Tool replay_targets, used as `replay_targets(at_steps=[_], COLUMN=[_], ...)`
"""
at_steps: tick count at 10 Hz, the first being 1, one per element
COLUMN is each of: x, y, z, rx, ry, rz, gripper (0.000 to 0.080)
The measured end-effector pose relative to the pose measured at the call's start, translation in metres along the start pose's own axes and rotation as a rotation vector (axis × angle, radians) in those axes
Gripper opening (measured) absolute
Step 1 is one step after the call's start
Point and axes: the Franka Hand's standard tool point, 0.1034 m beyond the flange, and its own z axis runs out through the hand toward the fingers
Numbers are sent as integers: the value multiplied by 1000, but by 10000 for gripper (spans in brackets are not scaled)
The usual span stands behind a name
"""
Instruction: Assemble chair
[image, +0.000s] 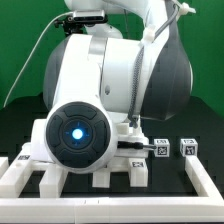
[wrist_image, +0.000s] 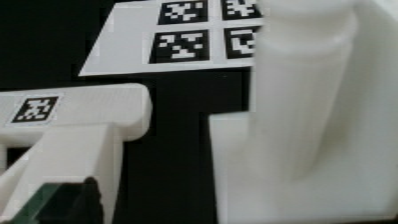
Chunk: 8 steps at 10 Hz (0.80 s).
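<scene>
One pincer fingertip (wrist_image: 54, 203) shows near the tagged chair part (wrist_image: 71, 112); the pincer is open. Approaching squarely, clear of the upright post (wrist_image: 294, 110), seems wise.

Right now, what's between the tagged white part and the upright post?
Nothing: a bare strip of black table separates the tagged part from the upright post. The wrist view shows it.
</scene>
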Motion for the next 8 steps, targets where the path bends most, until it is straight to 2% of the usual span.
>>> replay_targets(at_steps=[2, 3, 4, 5, 7, 8], x=[3, 6, 8, -3, -12, -19], y=[3, 3, 3, 3, 8, 12], z=[-9, -22, -45, -57, -94, -107], rx=[3, 4, 3, 10, 13, 15], ry=[38, 82, 194, 236, 387, 441], rz=[1, -1, -7, -11, -38, -62], gripper=[648, 648, 648, 648, 648, 648])
